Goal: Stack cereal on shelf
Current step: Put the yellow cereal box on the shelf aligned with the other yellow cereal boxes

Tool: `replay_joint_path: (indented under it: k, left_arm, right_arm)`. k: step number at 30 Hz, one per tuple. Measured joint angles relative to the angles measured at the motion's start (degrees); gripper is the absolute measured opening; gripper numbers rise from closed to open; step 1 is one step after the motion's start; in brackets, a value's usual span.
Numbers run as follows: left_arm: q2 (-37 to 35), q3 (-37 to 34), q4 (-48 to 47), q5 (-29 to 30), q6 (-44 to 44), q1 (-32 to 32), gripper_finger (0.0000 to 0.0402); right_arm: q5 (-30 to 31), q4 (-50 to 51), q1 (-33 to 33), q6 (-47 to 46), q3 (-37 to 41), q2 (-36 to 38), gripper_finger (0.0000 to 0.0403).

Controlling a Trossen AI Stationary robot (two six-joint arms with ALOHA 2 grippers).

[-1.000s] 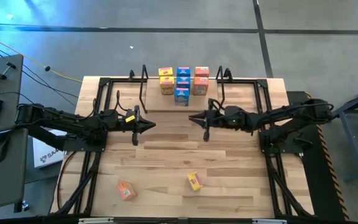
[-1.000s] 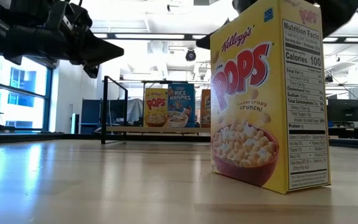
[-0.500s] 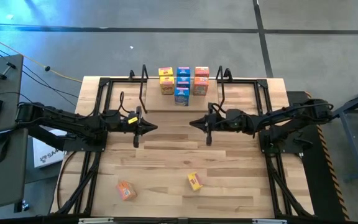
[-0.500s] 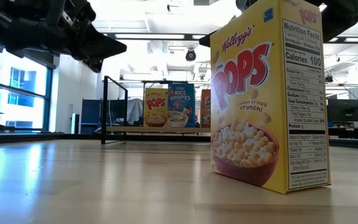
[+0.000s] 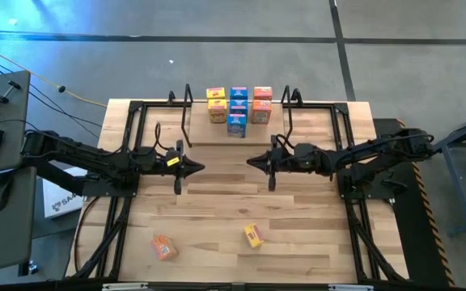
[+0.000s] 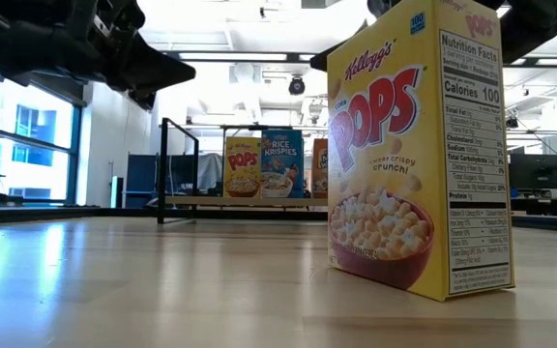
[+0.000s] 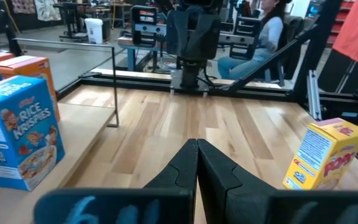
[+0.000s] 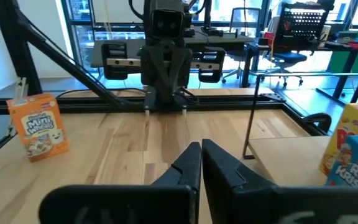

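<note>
While both arms hang over the middle of the surface [image 5: 217,210], I see their tips facing each other across a gap, neither touching anything. My left claw [image 5: 196,166] has its fingers pressed together to a point and carries nothing; in its wrist view the two dark fingers [image 7: 185,168] meet along one line. My right claw [image 5: 252,160] is likewise closed and empty, its fingers [image 8: 188,165] nearly touching.

The shelf [image 5: 201,129] sits at the far edge of the surface, between its two upright wire loops. On it stands a cluster of cereal boxes: a yellow pair [image 5: 216,105] on the left, a blue group [image 5: 237,111] in the middle and an orange pair [image 5: 261,104] on the right (I cannot tell the exact count from above).

Two boxes are off the shelf, near the front edge. A yellow Corn Pops box [image 5: 253,235] stands upright just right of centre, filling much of the low view [image 6: 414,145]. An orange box [image 5: 163,247] sits well to its left; the right wrist view shows it upright [image 8: 39,126]. Both are well apart from either claw.
</note>
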State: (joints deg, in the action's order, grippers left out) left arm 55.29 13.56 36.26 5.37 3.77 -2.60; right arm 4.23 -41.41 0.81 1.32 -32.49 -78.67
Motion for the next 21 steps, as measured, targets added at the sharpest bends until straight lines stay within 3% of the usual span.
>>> replay_joint_path:
  k: [21]
  left_arm:
    - [0.0, 0.0, 0.0, 1.3, 0.0, -2.4, 0.0]
  right_arm:
    - [1.8, 0.0, 1.2, -1.4, -0.1, 0.0, 0.0005]
